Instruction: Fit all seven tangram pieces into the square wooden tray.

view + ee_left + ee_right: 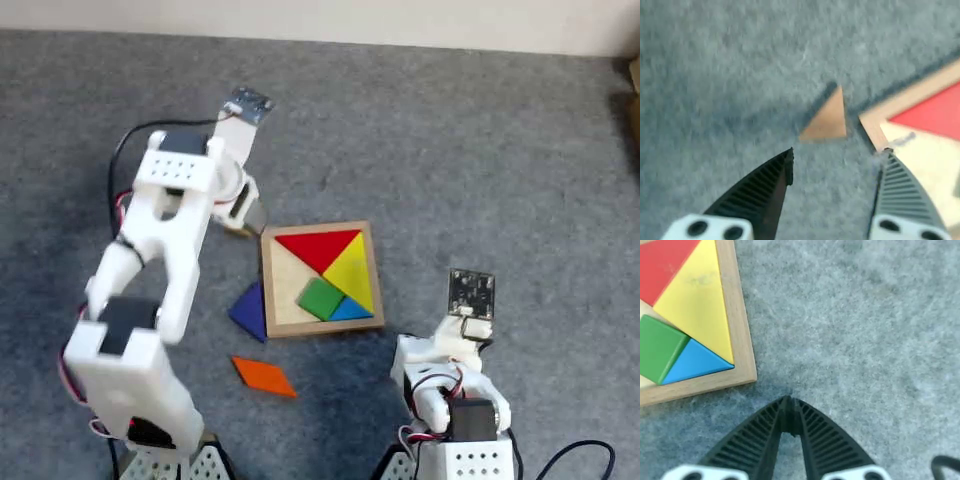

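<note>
The square wooden tray (369,262) lies mid-table holding a red triangle (318,246), a yellow triangle (354,271), a green square (320,297) and a small light-blue triangle (351,309). A dark blue triangle (250,310) rests on the carpet against the tray's left side and an orange parallelogram (265,375) lies below it. A small tan triangle (828,121) sits on the carpet just off the tray's corner (874,131). My left gripper (837,162) hangs open over the carpet just short of it. My right gripper (789,408) is shut with nothing in it, off the tray's near right corner (742,371).
Grey carpet covers the whole table. The left arm (165,260) stretches over the left side, its wrist by the tray's top left corner. The right arm's base (455,400) sits at the front right. A pale wall runs along the back edge.
</note>
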